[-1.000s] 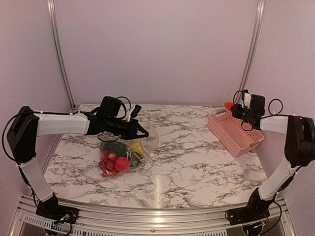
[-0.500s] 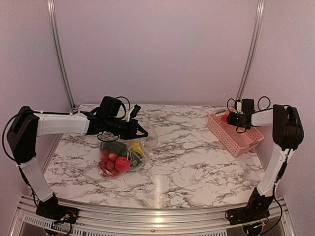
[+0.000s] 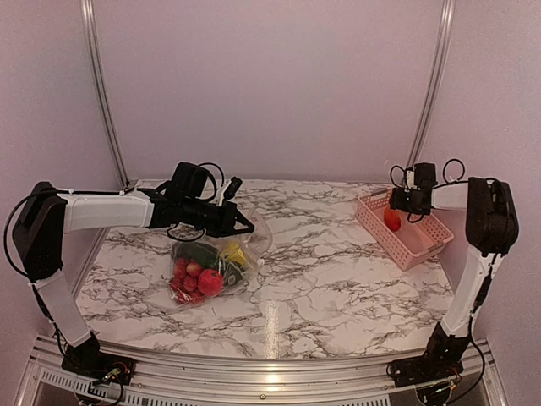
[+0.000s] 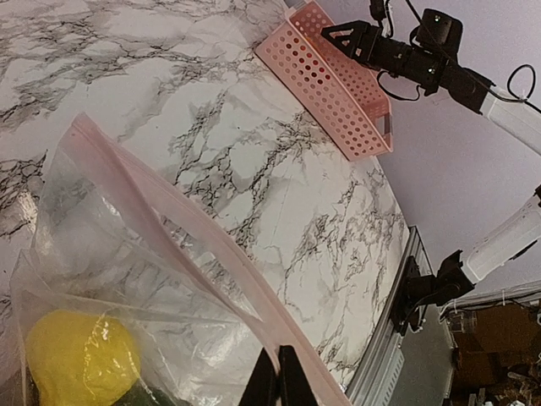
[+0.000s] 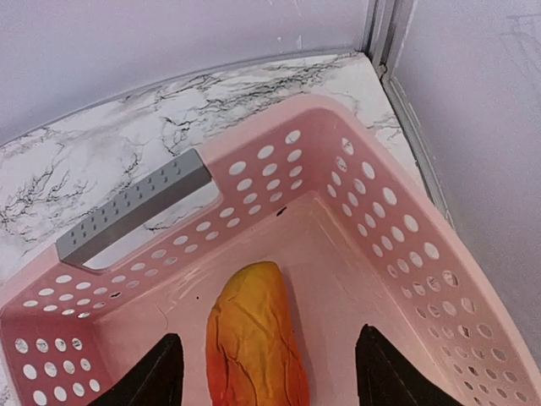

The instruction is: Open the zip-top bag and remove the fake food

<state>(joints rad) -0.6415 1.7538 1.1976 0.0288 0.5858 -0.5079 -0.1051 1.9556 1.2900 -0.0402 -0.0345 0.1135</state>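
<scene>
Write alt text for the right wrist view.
An orange-and-yellow piece of fake food lies on the floor of a pink perforated basket, seen from above between the open jaws of the right gripper. A grey handle spans the basket's far wall, with marble table beyond.

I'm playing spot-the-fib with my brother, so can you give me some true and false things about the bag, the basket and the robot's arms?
1. The left end effector is pinching the rim of the zip-top bag. True.
2. The pink basket has nothing in it. False: an orange-red fake food piece lies on its floor.
3. The right end effector is open above the pink basket. True.
4. All the fake food is out of the zip-top bag. False: a red tomato and a yellow piece, among others, are inside it.
</scene>
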